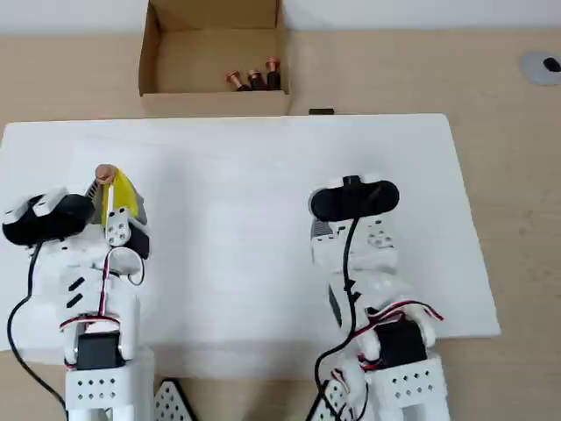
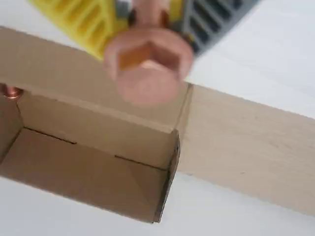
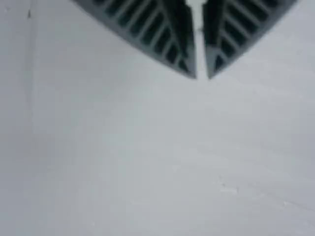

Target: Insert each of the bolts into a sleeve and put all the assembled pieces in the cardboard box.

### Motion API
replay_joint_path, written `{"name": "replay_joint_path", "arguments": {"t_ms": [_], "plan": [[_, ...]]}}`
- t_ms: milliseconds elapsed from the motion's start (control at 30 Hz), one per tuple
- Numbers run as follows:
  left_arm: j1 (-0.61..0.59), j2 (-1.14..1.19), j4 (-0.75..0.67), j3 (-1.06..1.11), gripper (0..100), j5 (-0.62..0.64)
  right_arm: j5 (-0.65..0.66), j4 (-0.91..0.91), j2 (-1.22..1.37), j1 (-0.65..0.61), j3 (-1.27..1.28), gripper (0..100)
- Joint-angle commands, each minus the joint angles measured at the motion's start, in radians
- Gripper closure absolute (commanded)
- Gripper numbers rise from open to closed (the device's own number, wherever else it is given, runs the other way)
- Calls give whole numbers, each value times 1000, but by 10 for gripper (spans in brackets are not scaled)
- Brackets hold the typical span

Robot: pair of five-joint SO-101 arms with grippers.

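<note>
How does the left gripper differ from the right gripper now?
The left gripper is shut on a copper-coloured bolt; the right gripper is shut on nothing. The left gripper has one yellow finger; the right gripper's fingers are both dark. Both are above the white sheet.

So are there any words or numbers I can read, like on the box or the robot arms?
None can be read.
The cardboard box has plain walls, the white sheet is blank, and the bolt in the left tool shows no marks.
The small dark piece by the box is too small to tell.
</note>
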Motion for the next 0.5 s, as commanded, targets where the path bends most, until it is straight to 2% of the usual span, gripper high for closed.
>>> {"name": "replay_joint_path", "arguments": {"t_ms": [0,300,467], "plan": [[-14,-13,-6,11,996,9,-9,-55,-7,12,38,988],[-12,-15,110,11,995,6,-9,-233,-7,18,229,988],[-14,-15,118,11,994,12,-9,-261,-27,16,234,988]]}}
